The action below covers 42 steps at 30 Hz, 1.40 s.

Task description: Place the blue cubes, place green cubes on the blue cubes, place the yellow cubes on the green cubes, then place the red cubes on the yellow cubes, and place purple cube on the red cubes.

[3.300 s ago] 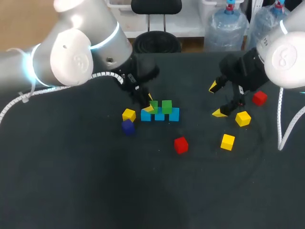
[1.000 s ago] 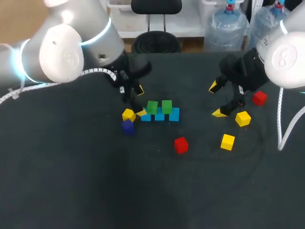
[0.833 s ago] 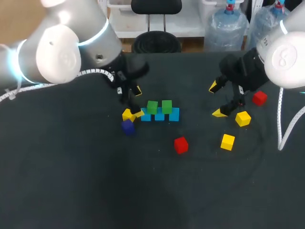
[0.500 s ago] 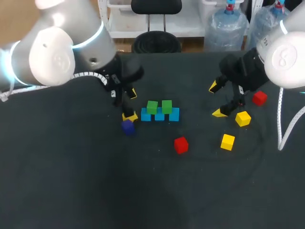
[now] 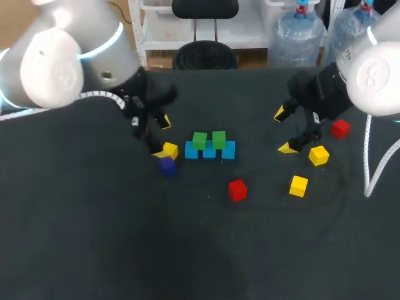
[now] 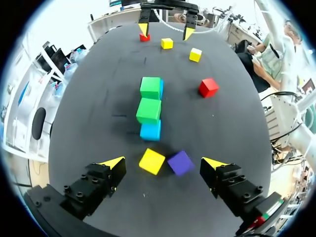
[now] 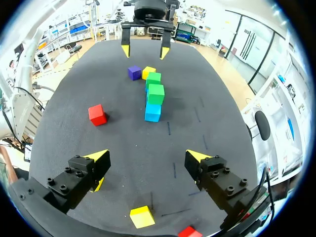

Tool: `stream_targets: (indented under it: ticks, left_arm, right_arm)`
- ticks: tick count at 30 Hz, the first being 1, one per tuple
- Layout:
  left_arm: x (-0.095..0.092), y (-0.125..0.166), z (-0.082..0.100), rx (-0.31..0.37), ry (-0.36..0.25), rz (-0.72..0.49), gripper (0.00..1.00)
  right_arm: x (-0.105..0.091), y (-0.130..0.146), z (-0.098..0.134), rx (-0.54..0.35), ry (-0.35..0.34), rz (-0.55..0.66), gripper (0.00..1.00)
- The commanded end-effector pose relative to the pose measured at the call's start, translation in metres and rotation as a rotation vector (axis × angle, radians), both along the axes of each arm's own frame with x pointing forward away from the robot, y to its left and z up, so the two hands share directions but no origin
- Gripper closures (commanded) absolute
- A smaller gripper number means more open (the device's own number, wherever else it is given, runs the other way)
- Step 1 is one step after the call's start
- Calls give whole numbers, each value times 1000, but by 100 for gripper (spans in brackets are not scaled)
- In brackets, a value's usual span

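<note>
sharp-edged cubes (image 6: 148, 110) on matte cloth (image 5: 112, 244)

Table (image 5: 187, 262), black cloth top: the setting.
One dark matte cloth (image 6: 98, 113) covers the work surface out to its edges. The far edge (image 5: 250, 69) runs straight across the head view. Short dark dash marks (image 7: 168, 128) lie scattered over the cloth in the wrist views. The light is even, and shadows on the cloth are soft.
</note>
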State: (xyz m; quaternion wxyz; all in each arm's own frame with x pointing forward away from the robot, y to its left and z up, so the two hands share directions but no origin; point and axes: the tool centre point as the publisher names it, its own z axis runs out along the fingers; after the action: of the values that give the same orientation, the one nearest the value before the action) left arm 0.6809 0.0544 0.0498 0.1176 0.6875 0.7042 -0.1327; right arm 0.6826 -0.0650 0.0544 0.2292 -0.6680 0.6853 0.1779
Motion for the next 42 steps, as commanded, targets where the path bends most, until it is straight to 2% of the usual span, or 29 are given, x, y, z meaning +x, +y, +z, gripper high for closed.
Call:
stream_targets:
  ticks: [1,7,10,19,31,42]
  left_arm:
    - [-18,23,6,-9,-31,34,0]
    - [-24,40,9,-4,-25,60,0]
    - [-29,45,14,-42,-13,65,0]
    - [-42,54,31,-101,-26,129,0]
    - [-42,54,31,-101,-26,129,0]
    - [-42,54,31,-101,-26,129,0]
  right_arm:
    - [1,0,-1,2,0,2,0]
    - [1,0,-1,2,0,2,0]
    - [1,0,-1,2,0,2,0]
    - [1,0,-1,2,0,2,0]
    - [1,0,-1,2,0,2,0]
    - [-38,-7,10,-66,-36,-142,0]
